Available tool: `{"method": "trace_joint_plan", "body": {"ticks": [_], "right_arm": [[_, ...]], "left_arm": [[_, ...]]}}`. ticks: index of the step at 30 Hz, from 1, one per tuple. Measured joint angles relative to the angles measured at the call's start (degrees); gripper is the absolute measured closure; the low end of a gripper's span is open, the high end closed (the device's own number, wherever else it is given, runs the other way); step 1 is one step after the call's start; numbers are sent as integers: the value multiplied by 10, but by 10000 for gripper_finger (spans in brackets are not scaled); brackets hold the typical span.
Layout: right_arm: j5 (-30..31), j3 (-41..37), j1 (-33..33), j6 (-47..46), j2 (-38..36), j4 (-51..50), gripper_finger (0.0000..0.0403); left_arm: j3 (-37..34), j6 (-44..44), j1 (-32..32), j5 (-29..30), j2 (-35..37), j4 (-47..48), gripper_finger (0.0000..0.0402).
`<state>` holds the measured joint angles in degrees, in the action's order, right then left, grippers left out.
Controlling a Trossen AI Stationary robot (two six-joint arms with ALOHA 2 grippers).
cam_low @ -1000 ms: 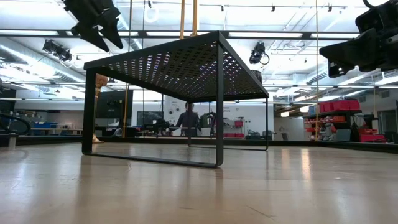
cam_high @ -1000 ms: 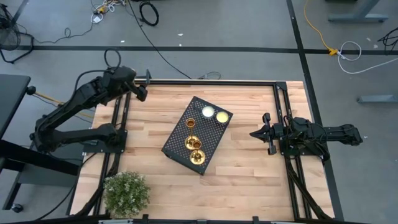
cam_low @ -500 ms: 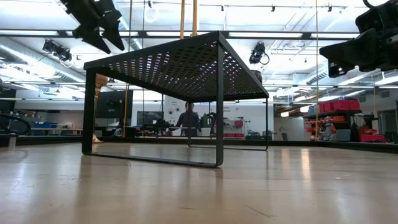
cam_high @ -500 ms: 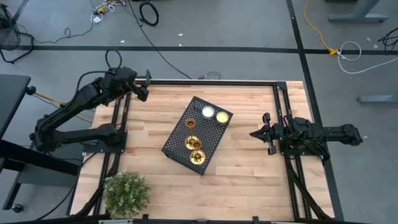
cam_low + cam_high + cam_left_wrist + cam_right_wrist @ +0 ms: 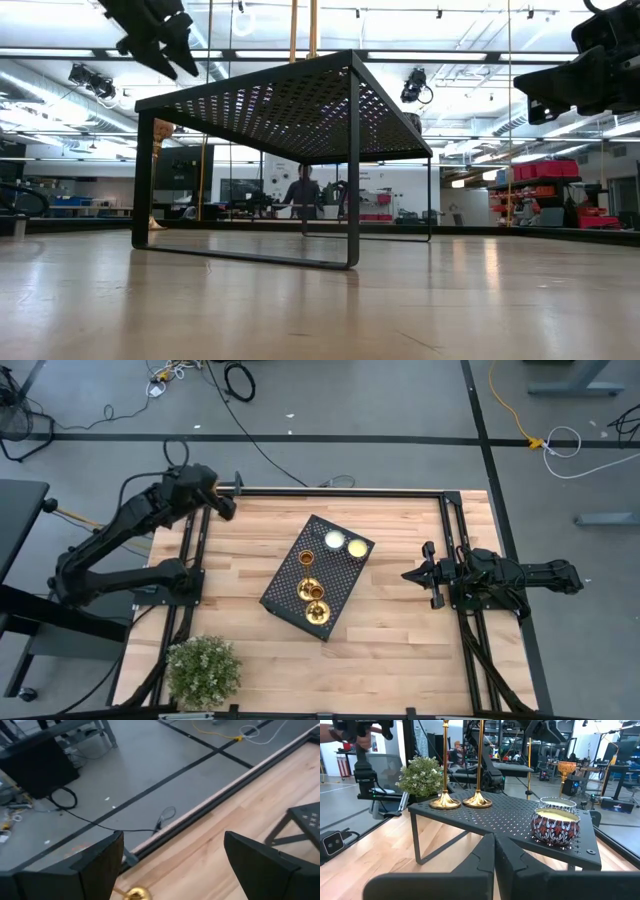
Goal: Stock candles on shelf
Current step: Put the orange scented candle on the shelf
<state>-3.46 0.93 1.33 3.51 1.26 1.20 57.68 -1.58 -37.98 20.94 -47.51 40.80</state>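
The black perforated shelf (image 5: 338, 572) stands mid-table on its legs. Two slim gold candles (image 5: 307, 558) (image 5: 305, 590) (image 5: 318, 610) stand upright on its mesh top by their round bases; both show close in the right wrist view (image 5: 445, 800) (image 5: 477, 797). My left gripper (image 5: 226, 509) hangs open and empty high over the table's far left corner (image 5: 172, 837). A gold cup-topped stem (image 5: 567, 770) stands below it, and its base shows between the fingers (image 5: 135, 893). My right gripper (image 5: 409, 574) is shut and empty, right of the shelf, pointing at it (image 5: 495, 840).
Two round jar candles (image 5: 334, 540) (image 5: 356, 548) sit on the shelf's far end (image 5: 555, 825). A bushy green plant (image 5: 203, 668) stands at the near left corner. Bare wood lies between the shelf and both arms. A person (image 5: 303, 190) stands far off in the room.
My left gripper has drawn a little up and toward the table's far left corner, still open. The candles, the shelf and my right arm have kept still.
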Motion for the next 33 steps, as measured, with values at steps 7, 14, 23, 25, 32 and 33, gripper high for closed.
{"method": "trace_joint_plan", "body": {"ticks": [7,14,23,25,32,33], "right_arm": [[0,0,0,0,0,0,396],[0,0,0,0,0,0,396],[0,0,0,0,0,0,396],[0,0,0,0,0,0,396],[0,0,0,0,0,0,396],[0,0,0,0,0,0,396]], "left_arm": [[56,36,-44,-2,-17,50,53],[95,36,-76,-2,-54,84,49],[191,0,-122,-4,-143,235,5],[209,-10,-127,-8,-160,258,4],[218,-32,-127,-14,-178,272,9],[218,-36,-127,-12,-177,272,9]]}}
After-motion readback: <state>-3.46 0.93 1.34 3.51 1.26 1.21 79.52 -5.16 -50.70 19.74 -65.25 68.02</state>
